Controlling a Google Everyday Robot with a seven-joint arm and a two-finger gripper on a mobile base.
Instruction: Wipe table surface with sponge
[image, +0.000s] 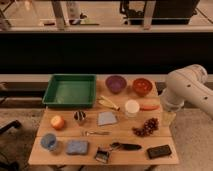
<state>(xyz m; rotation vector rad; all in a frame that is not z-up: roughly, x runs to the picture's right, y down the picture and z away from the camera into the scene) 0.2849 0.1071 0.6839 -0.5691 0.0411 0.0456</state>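
Note:
The blue sponge (77, 146) lies flat near the front left of the light-brown wooden table surface (67, 133), to the right of a round blue cup (48, 141). My white arm (187, 89) reaches in from the right. My gripper (168, 116) hangs below it at the table's right edge, level with the grapes (146, 127) and far from the sponge. It holds nothing that I can see.
A green tray (70, 90) stands at the back left, with a purple bowl (115, 83) and a red bowl (142, 86) at the back right. A grey-blue cloth (106, 118), white cup (131, 107), carrot (149, 107), apple (57, 122), fork (96, 133), brush (117, 147) and a black block (159, 151) are spread across the top.

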